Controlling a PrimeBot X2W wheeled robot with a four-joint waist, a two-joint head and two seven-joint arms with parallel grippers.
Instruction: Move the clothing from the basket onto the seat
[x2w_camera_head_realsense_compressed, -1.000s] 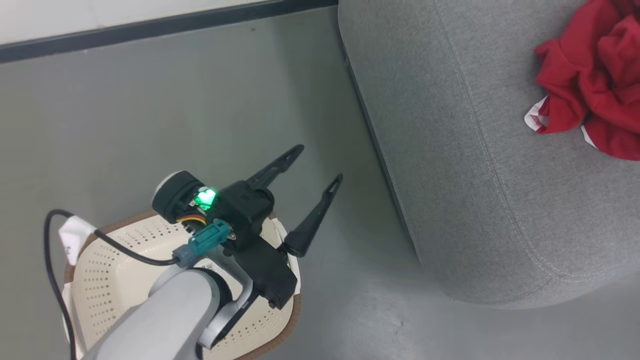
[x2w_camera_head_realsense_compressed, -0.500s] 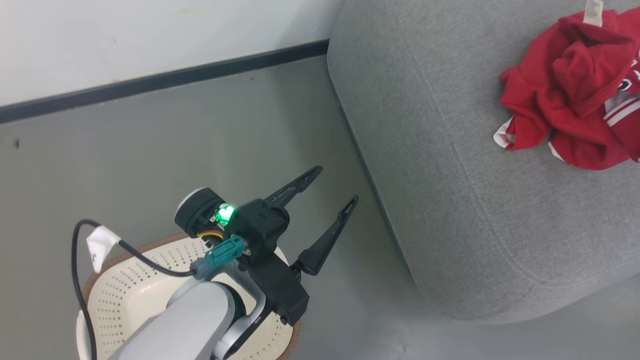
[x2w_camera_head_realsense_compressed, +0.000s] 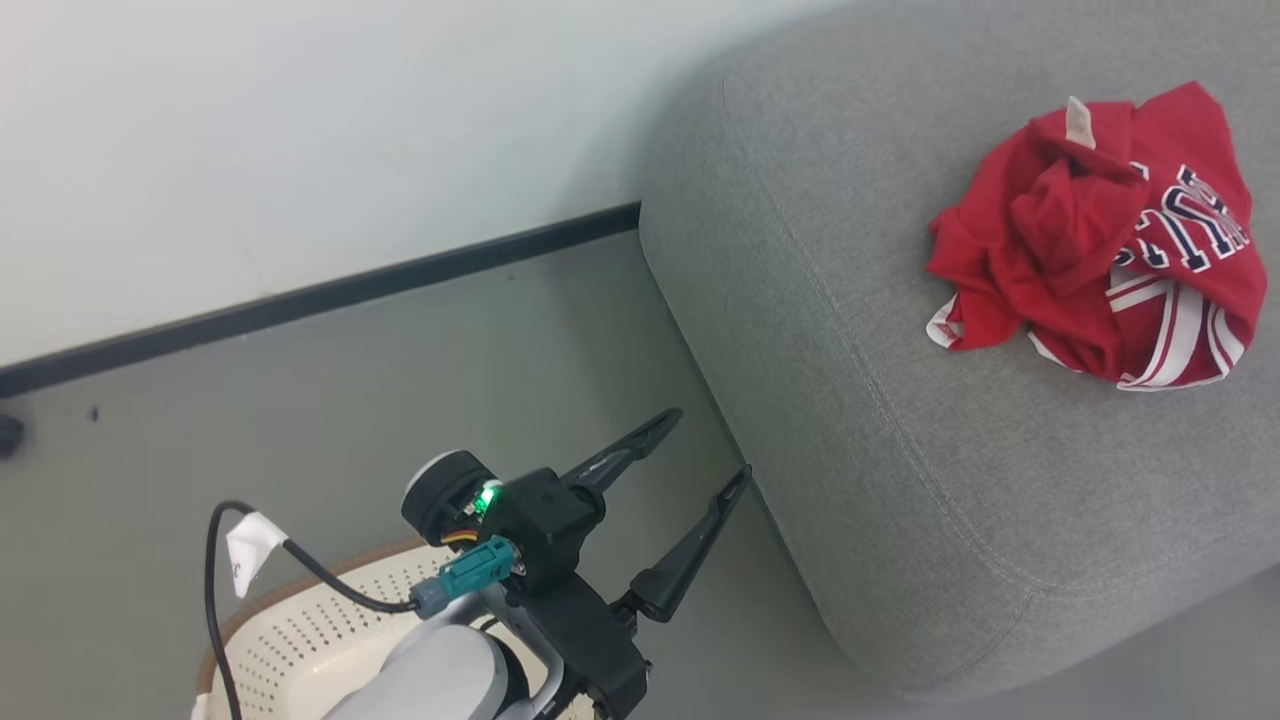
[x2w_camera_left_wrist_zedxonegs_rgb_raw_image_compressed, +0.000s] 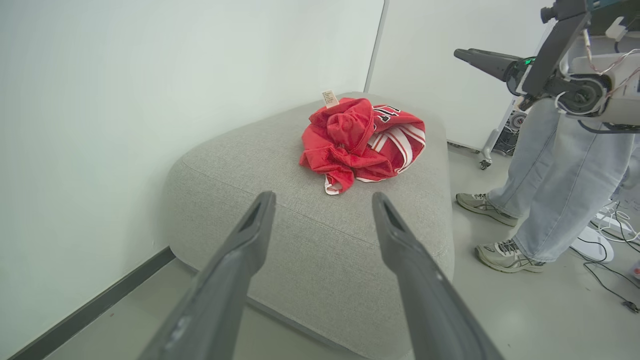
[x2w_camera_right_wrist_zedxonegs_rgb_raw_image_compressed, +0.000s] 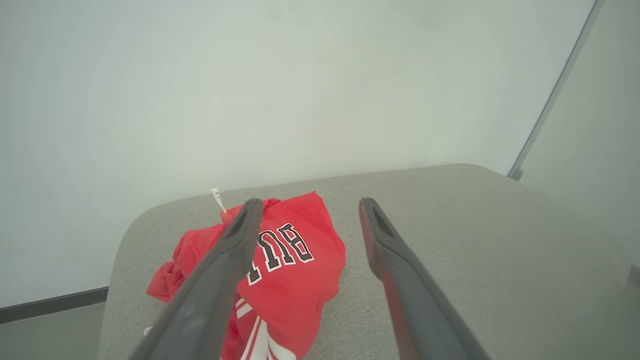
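Basket sits under the spread, empty left gripper; ahead and right of it, clothing lies heaped on the seat, below the right gripper, likewise spread and empty. Drop-off looks complete; next, check basket for leftovers.

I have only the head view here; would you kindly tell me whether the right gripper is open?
Observer: Yes, the right gripper is open and empty; the clothing lies loose on the seat in front of it.
Operator: Thank you. Is anybody near the seat?
Observer: A person in jeans stands right beside it.
Operator: Is anything lying around them?
Observer: Cables trail beside the person.
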